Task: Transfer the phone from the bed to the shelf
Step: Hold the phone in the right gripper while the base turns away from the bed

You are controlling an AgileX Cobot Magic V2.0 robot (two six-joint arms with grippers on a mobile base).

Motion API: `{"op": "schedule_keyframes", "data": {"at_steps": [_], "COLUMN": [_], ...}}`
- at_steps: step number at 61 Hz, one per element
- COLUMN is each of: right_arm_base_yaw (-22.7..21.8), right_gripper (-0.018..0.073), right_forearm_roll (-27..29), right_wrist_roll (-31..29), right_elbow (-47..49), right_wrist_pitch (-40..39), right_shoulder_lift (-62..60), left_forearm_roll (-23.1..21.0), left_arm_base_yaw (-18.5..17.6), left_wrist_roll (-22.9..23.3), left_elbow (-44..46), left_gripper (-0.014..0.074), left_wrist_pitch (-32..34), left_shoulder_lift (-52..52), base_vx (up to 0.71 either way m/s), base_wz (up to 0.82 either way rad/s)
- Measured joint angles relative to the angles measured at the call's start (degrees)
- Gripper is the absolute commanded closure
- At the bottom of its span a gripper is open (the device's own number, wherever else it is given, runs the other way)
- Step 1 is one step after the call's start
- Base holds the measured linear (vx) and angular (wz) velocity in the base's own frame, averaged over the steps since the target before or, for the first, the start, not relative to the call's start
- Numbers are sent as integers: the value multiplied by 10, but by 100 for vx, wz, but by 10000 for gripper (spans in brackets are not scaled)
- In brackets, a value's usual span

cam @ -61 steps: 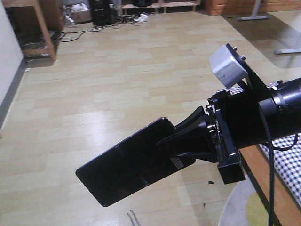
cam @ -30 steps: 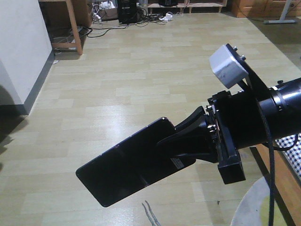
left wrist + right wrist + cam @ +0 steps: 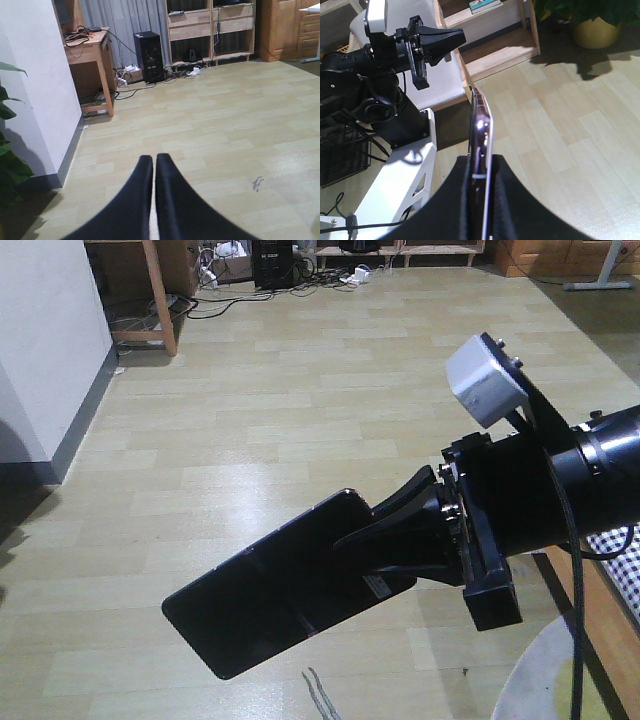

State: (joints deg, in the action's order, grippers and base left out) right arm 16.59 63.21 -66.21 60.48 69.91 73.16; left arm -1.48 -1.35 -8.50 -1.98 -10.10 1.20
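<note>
The right gripper point(image 3: 360, 528) clamps the black phone point(image 3: 255, 605), which juts toward 8 o'clock above the floor point(image 3: 300, 390). The left gripper point(image 3: 153, 159) is closed

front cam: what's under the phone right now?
Only pale plank floor; the phone hangs in the air, clamped by the right end effector. The floor patch straight behind it is covered.

Closed left gripper point(image 3: 153, 159) over floor point(image 3: 225, 115)
</note>
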Motion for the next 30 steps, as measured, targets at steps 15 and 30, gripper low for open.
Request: {"op": "schedule_keyframes", "data": {"at_steps": [15, 30], "right_arm_base_yaw": [0, 0], "right_gripper": [561, 561], "right_forearm_roll": [0, 0], "right_wrist_roll": [0, 0], "right_elbow": [0, 0], "right_wrist_pitch": [0, 0], "right_shoulder_lift": [0, 0], "left_forearm_roll": [0, 0], "left_arm_base_yaw": [0, 0], "left_wrist_roll": [0, 0], "left_elbow": [0, 0], "left_gripper": [595, 595], "left_wrist_pitch": [0, 0], "left_shoulder_lift": [0, 0], "base_vx": [6, 7], "base_wz": [-3, -4]}}
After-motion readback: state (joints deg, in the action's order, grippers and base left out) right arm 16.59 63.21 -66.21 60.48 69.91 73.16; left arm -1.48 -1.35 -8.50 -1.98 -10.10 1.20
